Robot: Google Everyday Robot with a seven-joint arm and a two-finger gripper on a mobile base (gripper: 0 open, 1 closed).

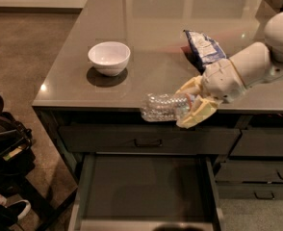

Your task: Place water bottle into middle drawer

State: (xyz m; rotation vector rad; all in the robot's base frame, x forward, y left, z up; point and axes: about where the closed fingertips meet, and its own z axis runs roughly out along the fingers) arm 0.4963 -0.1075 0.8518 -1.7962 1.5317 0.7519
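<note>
Claw [191, 104] at counter [74, 83] edge hides water bottle [161, 107] cap (middle drawer [146, 189] cropped).

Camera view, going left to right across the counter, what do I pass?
Bowl → water bottle → gripper, its jaws shut on the bottle at the counter's front edge. The snack bag overlaps the gripper, so it's left out.

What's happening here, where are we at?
The arm's gripper is shut on the bottle, held on its side by the cap end at the front edge of the counter. The middle drawer is pulled open below it, and the bottle is not in it yet. The bowl and the snack bag sit on the counter, untouched.
</note>
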